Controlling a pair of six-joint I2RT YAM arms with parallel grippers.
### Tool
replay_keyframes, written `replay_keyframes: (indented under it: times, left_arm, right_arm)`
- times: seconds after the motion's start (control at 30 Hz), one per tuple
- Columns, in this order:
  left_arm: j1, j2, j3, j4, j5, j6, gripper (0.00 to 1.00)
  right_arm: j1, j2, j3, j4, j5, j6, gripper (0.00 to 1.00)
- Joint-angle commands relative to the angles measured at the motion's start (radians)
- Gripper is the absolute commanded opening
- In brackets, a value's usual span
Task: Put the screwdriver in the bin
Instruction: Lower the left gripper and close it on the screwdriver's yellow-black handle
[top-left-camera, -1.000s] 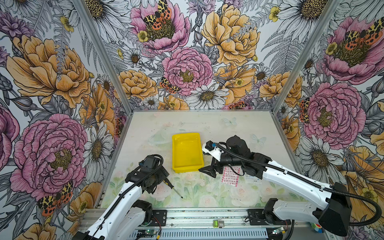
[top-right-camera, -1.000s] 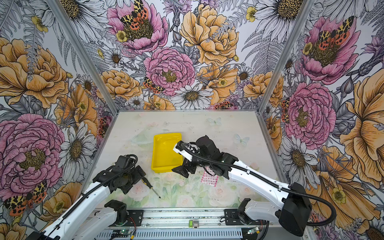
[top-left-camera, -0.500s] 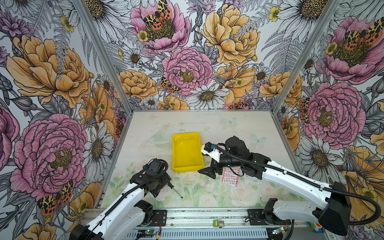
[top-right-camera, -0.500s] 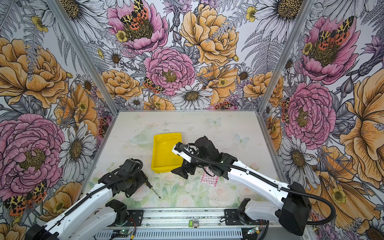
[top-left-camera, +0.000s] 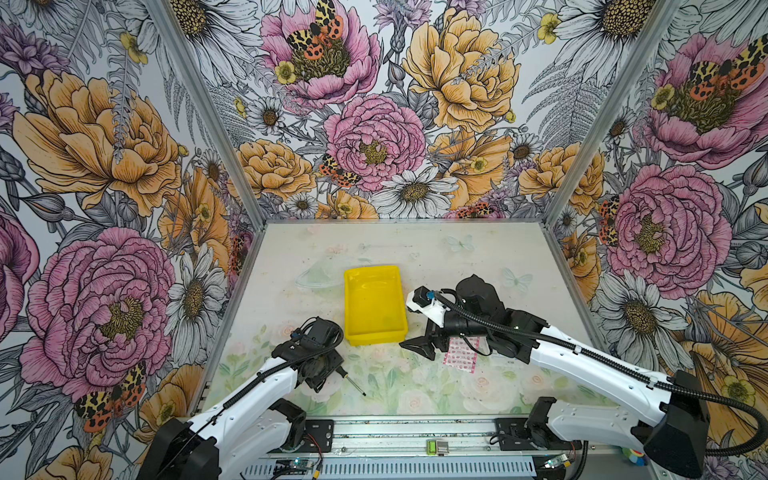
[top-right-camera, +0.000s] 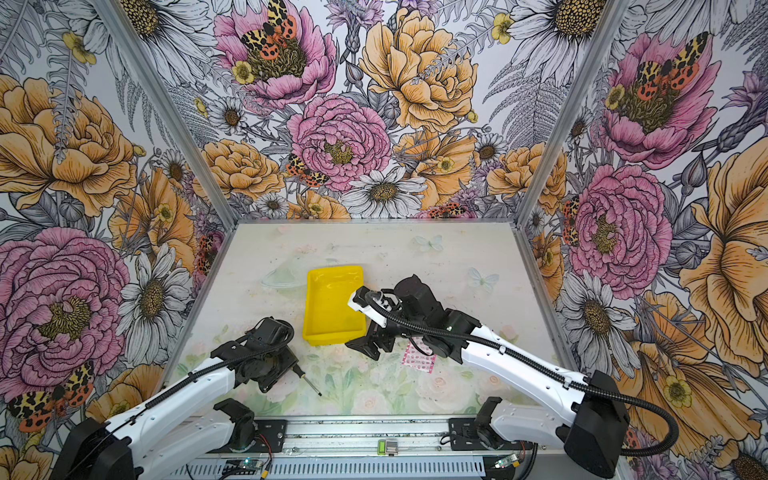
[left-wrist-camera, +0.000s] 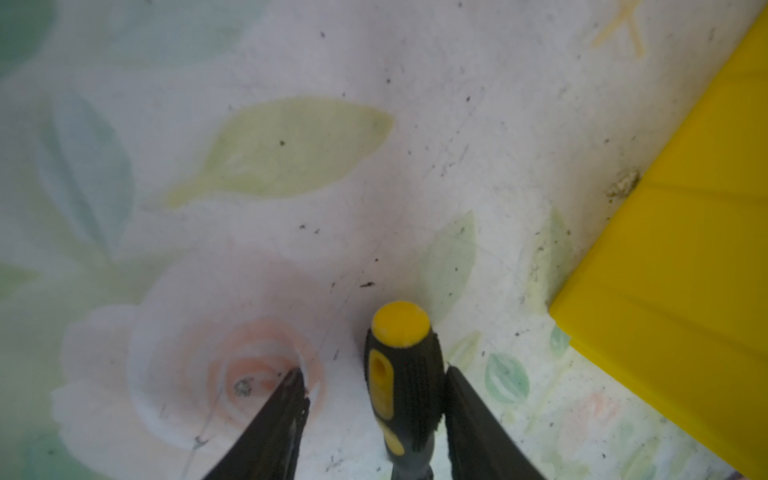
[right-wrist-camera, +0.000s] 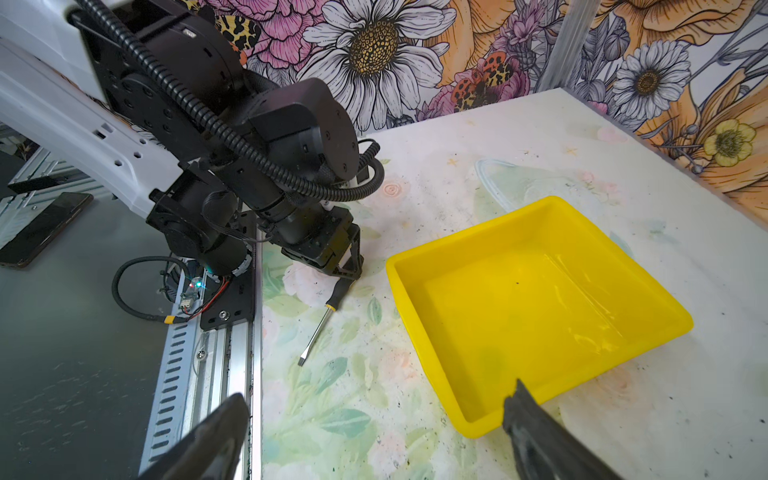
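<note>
Screwdriver (left-wrist-camera: 401, 386) handle sits off-centre in left gripper (left-wrist-camera: 374, 374), jaws open, 1 finger touching. Centre first, squeeze firmly, lift level over bin (left-wrist-camera: 685, 249) wall.

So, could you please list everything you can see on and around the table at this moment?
shallow rectangular yellow plastic bin: one, yellow, mid-table, empty.
slim screwdriver with black-and-yellow handle and metal shaft: one, black-yellow, lying on the table, outside the bin.
pink dotted flat sheet: one, pink, on the table right of the bin.
flat black phone: one, black, off the table, right wrist view only.
floral-printed table: one, pale pastel, centre of the cell.
left gripper: one, black, jaws open astride the screwdriver handle.
right gripper: one, black, jaws open beside the bin's front corner.
</note>
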Motion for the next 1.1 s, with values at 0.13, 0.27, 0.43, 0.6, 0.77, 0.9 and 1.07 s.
replay_keyframes:
  times: [0.13,0.27,0.43,0.6,0.77,0.9,1.07]
  left_arm:
    - [-0.012,0.032,-0.011,0.008,-0.048,-0.02,0.4]
    - [-0.013,0.043,-0.009,0.009,-0.056,-0.023,0.35]
    - [-0.013,0.078,-0.009,0.011,-0.074,-0.026,0.41]
    - [-0.014,0.104,-0.02,0.036,-0.079,-0.028,0.41]
    - [-0.015,0.097,-0.019,0.036,-0.082,-0.019,0.3]
    - [-0.015,0.088,-0.019,0.037,-0.078,-0.015,0.19]
    - [-0.009,0.041,-0.007,0.026,-0.089,-0.01,0.1]
  right_arm:
    - [-0.001,-0.03,-0.017,0.003,0.033,-0.006,0.98]
    - [-0.001,-0.03,-0.012,-0.003,0.034,-0.017,0.98]
    - [-0.003,-0.029,-0.007,-0.018,0.036,-0.034,0.99]
    - [-0.004,-0.027,-0.002,-0.026,0.034,-0.039,0.99]
    - [-0.004,-0.024,0.002,-0.029,0.043,-0.041,0.99]
    - [-0.004,-0.025,0.004,-0.029,0.052,-0.041,0.98]
    - [-0.004,-0.031,0.002,-0.03,0.06,-0.041,0.98]
